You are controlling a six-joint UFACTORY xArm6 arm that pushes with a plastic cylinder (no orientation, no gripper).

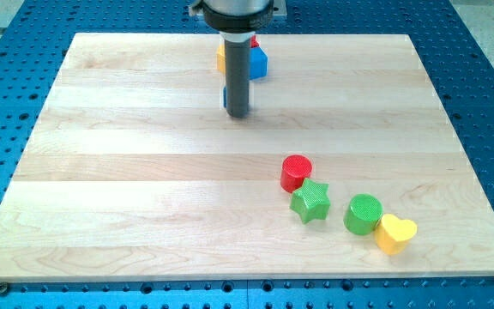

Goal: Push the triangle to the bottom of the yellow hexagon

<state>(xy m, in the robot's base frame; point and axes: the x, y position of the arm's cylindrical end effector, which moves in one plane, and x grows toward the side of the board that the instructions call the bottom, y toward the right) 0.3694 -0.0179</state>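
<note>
My tip (237, 115) rests on the wooden board (127, 172) in the upper middle of the view. A thin blue sliver of a block (225, 96) shows at the rod's left edge; its shape is hidden. Behind the rod, near the board's top edge, a yellow block (219, 58) peeks out on the left, mostly hidden. A blue block (256, 63) sits on the rod's right, with a red block (253, 41) just above it. Their shapes cannot be made out.
At the lower right lie a red cylinder (296, 172), a green star (310, 202) touching it below, a green cylinder (364, 214) and a yellow heart (395, 233) touching that cylinder. The blue perforated table (24, 17) surrounds the board.
</note>
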